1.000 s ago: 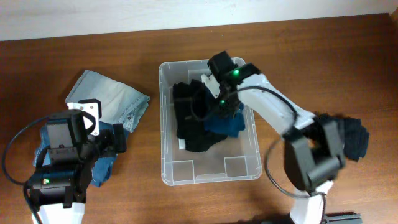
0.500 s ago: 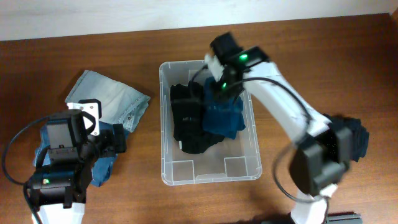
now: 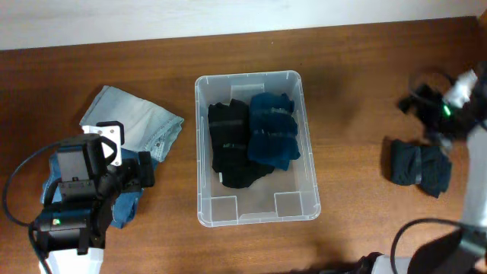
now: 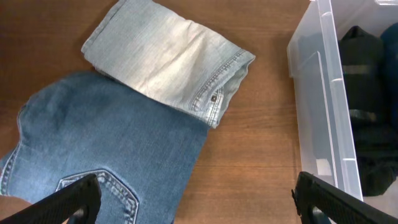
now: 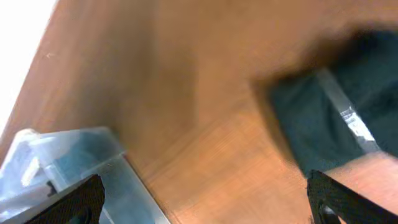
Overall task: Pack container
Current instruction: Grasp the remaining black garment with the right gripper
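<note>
Wood-brown counter (image 3: 342,61) carries the container (image 3: 247,76) in its middle, the long side running from near me to far. Inside it lie two folded clothes side by side and touching: a black garment (image 3: 228,144) on the left and a blue garment (image 3: 272,141) on the right. The near end of its floor is bare.

My left hand (image 4: 199,208) hangs over the left part of the counter with the fingers spread wide and nothing between them. Below it lie the darker jeans (image 4: 106,149), and a light denim piece (image 4: 168,59) lies folded beyond them, its edge over theirs. The container is on the right of this hand, near but not touching; its left wall shows at the right edge of my left wrist view.

My right hand (image 5: 205,208) is at the far right of the counter, also wide open and empty. The container is well apart on its left, and only one corner shows in the blurred right wrist view. A dark garment (image 3: 417,167) lies on the wood just beside this hand, on the near side.
</note>
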`<state>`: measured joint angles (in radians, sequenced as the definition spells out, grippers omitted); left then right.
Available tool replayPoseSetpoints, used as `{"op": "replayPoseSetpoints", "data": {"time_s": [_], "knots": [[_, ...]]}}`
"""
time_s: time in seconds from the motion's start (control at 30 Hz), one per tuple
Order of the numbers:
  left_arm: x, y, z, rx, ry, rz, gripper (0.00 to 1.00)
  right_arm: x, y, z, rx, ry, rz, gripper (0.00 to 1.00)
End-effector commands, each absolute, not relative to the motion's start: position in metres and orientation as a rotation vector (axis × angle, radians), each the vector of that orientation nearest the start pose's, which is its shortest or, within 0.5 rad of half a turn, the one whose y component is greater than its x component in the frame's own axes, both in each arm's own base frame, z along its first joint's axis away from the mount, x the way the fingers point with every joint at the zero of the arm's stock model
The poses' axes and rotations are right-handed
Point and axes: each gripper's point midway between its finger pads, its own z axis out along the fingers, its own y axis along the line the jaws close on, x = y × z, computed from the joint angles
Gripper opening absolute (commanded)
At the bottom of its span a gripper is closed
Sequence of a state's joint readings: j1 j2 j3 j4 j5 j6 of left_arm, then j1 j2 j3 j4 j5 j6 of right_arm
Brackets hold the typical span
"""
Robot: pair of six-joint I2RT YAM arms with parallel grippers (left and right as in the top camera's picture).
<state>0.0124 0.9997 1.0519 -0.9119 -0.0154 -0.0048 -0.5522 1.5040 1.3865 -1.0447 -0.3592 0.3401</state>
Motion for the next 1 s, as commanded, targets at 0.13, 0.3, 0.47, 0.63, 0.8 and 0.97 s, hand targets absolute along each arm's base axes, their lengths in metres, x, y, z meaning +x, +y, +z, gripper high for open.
{"op": "replayPoseSetpoints", "data": {"time_s": [0.13,0.3,0.47,0.63,0.8,0.97], "knots": [[0.282,0.008,0.23,-0.045,2.409,0.026,0.99,0.24,-0.138,0.116,1.396,2.306,0.606,0.99],[0.282,0.008,0.23,-0.045,2.409,0.026,0.99,0.211,-0.157,0.069,1.598,2.068,0.697,0.99],[0.282,0.008,0.23,-0.045,2.409,0.026,0.99,0.201,-0.182,0.052,1.669,1.936,0.642,1.0],[0.282,0.008,0.23,-0.044,2.409,0.026,0.99,0.21,-0.2,0.041,1.629,1.908,0.603,0.99],[0.282,0.008,0.23,-0.044,2.409,0.025,1.0,0.213,-0.202,0.015,1.674,1.921,0.649,0.99],[0.282,0.008,0.23,-0.045,2.41,0.025,1.0,0.228,-0.189,-0.003,1.637,1.947,0.771,0.57]]}}
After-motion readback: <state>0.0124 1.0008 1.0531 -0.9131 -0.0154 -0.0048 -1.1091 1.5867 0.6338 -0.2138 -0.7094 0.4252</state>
